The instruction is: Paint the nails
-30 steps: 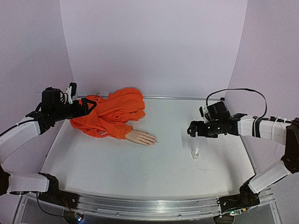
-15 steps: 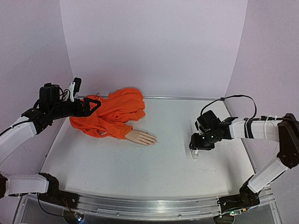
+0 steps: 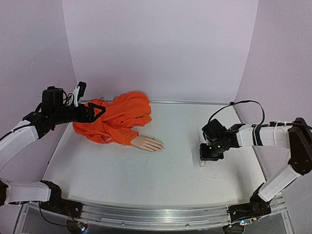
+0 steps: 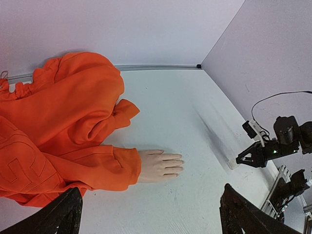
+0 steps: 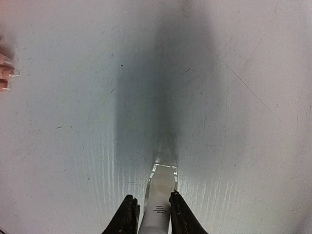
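Right claw (image 5: 151,199) flanking small clear bottle (image 5: 163,179), seemingly pinching it, scuffed white table (image 5: 73,107)

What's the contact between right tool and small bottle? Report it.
Touching. The right wrist view shows both fingers of the right tool pressed against the small bottle's sides, no gap.

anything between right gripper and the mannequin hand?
Nothing. Top view shows bare table between the right gripper, gripping the bottle, and the mannequin hand.

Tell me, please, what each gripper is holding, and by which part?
Right gripper pinches the small bottle by its white sides; left gripper holds nothing.
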Available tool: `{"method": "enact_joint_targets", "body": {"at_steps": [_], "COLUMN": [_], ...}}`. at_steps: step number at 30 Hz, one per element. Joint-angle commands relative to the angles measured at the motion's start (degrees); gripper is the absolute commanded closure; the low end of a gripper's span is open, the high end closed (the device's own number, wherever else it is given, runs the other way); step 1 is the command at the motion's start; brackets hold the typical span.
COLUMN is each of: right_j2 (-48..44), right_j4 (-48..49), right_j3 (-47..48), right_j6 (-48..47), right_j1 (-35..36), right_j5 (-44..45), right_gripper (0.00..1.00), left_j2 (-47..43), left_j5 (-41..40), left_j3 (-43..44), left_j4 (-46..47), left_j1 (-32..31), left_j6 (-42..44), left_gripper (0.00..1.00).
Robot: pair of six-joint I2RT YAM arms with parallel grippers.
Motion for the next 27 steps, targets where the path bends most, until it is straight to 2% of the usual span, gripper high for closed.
{"method": "enact_joint_targets", "body": {"at_steps": [1, 6, 14, 24, 27], "right_j2": [-0.8, -1.7, -1.9, 2.4, 5.0], "right_j4": [-3.5, -2.5, 9.1, 31.2, 37.1], "right_j3": [-0.3, 0.6, 2.7, 8.9, 11.9], "right_j6": [1.1, -0.1, -6.5, -12.0, -14.2], "right_j1": [0.3, 0.7, 1.7, 6.2, 8.2], "right_j5": [2.8, 3.5, -0.7, -22.9, -29.1], "right_gripper": [0.80, 0.96, 0.99, 1.00, 1.00], "left_j2": [1.0, 3.2, 9.2, 18.3, 22.2], "left_j5": [1.3, 3.3, 7.5, 15.1, 22.5], "left_j3": [3.3, 4.2, 7.3, 14.6, 15.9], "left_j4": [0.6, 0.6, 0.6, 0.5, 0.5], "left_j1": [-0.2, -0.2, -0.7, -6.9, -8.2], "left_j6": [1.1, 0.4, -2.8, -4.7, -0.9], "left_gripper": [0.01, 0.00, 0.01, 0.01, 0.01]}}
